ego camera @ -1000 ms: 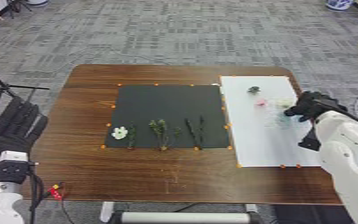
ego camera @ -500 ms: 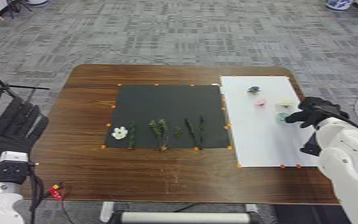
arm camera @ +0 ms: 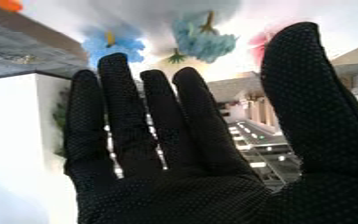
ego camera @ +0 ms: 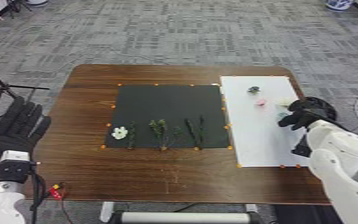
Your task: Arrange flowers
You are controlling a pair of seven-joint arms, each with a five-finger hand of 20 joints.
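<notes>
In the head view, my right hand (ego camera: 310,114) is over the right part of the white sheet (ego camera: 254,145), beside the teal flower (ego camera: 283,116) and cream flower (ego camera: 285,102). A pink flower (ego camera: 262,102) and a dark blue one (ego camera: 254,90) lie farther up that sheet. On the black mat (ego camera: 162,102) are a white flower (ego camera: 119,133) and green stems (ego camera: 164,134). My left hand (ego camera: 15,131) is left of the table, fingers straight. The right wrist view has my right hand (arm camera: 171,192) open, with blue (arm camera: 111,46), teal (arm camera: 202,40) and pink (arm camera: 259,46) blossoms beyond its fingers.
Small orange markers (ego camera: 230,147) line the sheet and mat edges on the brown table (ego camera: 158,175). A black stand (ego camera: 5,86) is off the table's left side, and a red-and-yellow item with a cable (ego camera: 56,189) is at its near left corner.
My right hand came down near the teal flower, with little sideways movement. The left hand has stayed still. The flowers look unmoved.
</notes>
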